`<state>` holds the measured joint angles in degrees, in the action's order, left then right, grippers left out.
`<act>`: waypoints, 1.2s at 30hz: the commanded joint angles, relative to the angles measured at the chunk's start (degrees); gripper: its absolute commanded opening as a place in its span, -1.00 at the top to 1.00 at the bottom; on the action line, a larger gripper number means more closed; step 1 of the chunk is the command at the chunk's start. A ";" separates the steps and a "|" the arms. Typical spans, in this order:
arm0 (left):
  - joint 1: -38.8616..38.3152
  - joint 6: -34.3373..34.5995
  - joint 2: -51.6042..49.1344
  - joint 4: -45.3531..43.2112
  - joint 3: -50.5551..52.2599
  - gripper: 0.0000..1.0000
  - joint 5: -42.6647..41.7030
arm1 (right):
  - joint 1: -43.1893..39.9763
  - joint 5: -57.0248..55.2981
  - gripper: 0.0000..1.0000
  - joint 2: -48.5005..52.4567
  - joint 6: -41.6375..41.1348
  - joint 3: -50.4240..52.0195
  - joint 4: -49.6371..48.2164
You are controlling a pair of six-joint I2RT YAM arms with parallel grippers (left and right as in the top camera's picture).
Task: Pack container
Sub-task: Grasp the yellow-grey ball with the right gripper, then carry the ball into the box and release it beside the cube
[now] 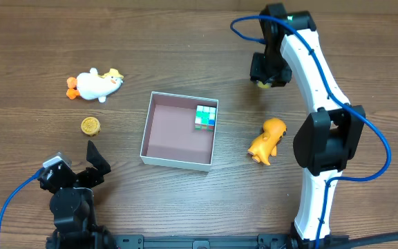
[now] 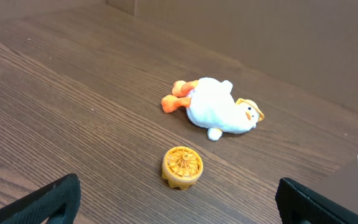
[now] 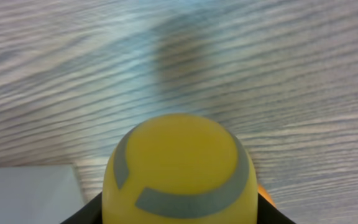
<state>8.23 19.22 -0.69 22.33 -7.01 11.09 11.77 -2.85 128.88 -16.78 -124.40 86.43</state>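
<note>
Nearest me, off the near left corner of the container (image 1: 175, 160), the left gripper (image 1: 77, 166) stood spread wide and empty. Beyond it, left of the container, lay an orange disc (image 1: 90, 126). The container sat between the arms, with a coloured cube (image 1: 205, 117) in its far right corner. An orange dog (image 1: 268, 140) lay to its right and a duck (image 1: 97, 85) off its far left. Past its far right corner, the right gripper (image 1: 268, 76) straddled a yellow ball (image 3: 179, 168). It was pinching the ball.
</note>
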 commanded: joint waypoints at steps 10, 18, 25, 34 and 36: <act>-0.17 -1.22 0.22 -0.28 0.48 -1.00 -0.63 | 16.13 1.55 0.06 -0.61 3.08 -8.85 4.79; -0.17 -1.22 0.22 -0.28 0.48 -1.00 -0.63 | 25.64 3.63 0.06 -0.61 1.55 -8.81 4.98; -0.17 -1.22 0.22 -0.28 0.48 -1.00 -0.63 | 29.05 3.45 0.06 -0.59 0.26 -6.23 2.21; -0.17 -1.22 0.22 -0.28 0.48 -1.00 -0.63 | 29.03 3.43 0.06 -0.59 0.26 1.79 -4.20; -0.17 -1.22 0.22 -0.28 0.48 -1.00 -0.63 | 29.03 3.43 0.06 -0.59 0.26 4.37 -6.32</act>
<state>8.23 19.25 -0.69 22.31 -7.01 11.09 40.91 0.64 128.88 -16.25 -122.61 82.08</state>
